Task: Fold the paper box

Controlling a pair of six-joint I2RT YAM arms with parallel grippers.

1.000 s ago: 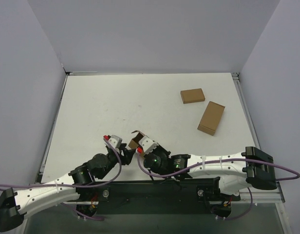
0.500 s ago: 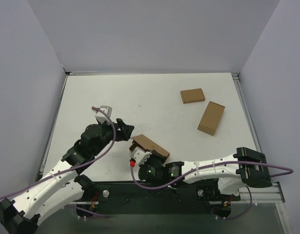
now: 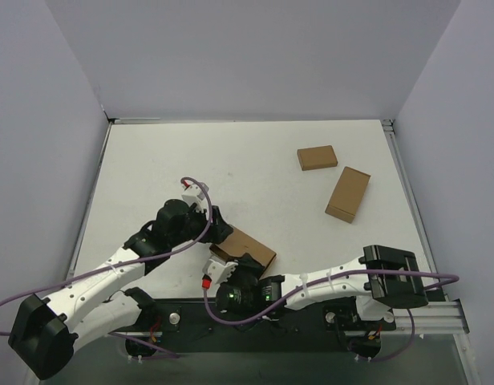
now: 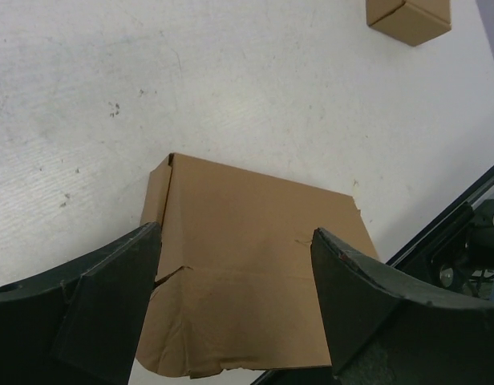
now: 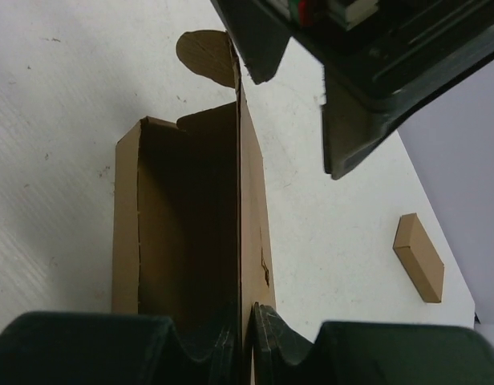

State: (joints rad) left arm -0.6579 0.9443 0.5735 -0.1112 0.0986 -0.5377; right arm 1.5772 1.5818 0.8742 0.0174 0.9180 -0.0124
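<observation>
White bench (image 3: 231, 160) carries the paper box (image 3: 249, 245) near its front edge; my right fingers (image 5: 159, 349) pinch one cardboard panel to steady it, while my left fingers (image 4: 375, 305) hang spread above, I judge to press flaps.

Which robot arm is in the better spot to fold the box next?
Probably left. The left tool is open over the paper box, free to push; the right tool is shut on its wall.

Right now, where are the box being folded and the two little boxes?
paper box (image 3: 249, 245): top view, upper panel.
squarer little box (image 3: 317, 157): top view, top face.
longer little box (image 3: 348, 193): top view, top face.
</observation>
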